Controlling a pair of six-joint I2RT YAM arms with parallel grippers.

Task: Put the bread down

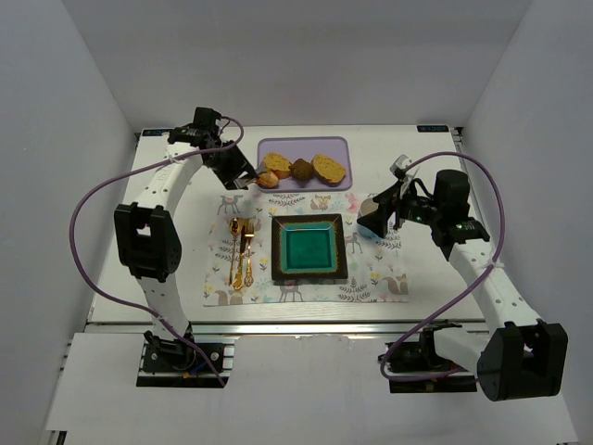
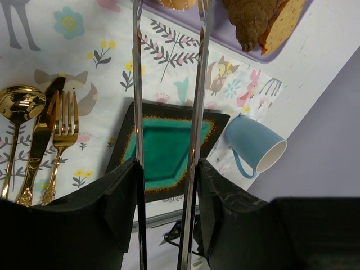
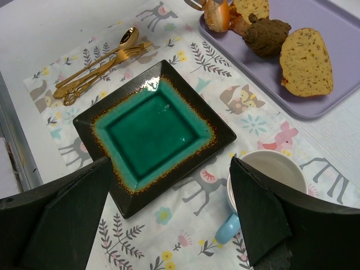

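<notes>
white tabletop, with a patterned placemat laid across its middle. a purple tray is set at the far edge, just beyond the placemat.

four bread pieces are noted at the tray:
- a small bread roll at the tray's near left corner
- a slice just beside the roll
- a dark lump in the middle
- a second slice toward the right end

the left hand is positioned over the far left part of the tabletop, by the tray's left end. its fingers are pressed in on a pair of metal tongs, whose two blades run nearly parallel with a gap between them. the tong tips are placed either side of the bread roll. the tips are cut off at the edge of the left wrist view, so it cannot be told whether the roll is squeezed or lifted.

a square teal plate with a dark rim is seen at the placemat's centre, with nothing on it. gold cutlery is laid to its left. a blue mug is stood upright just beside its right edge.

the right hand is hung above the mug, toward the right edge of the tabletop. its fingers are spread wide and nothing is gripped.
</notes>
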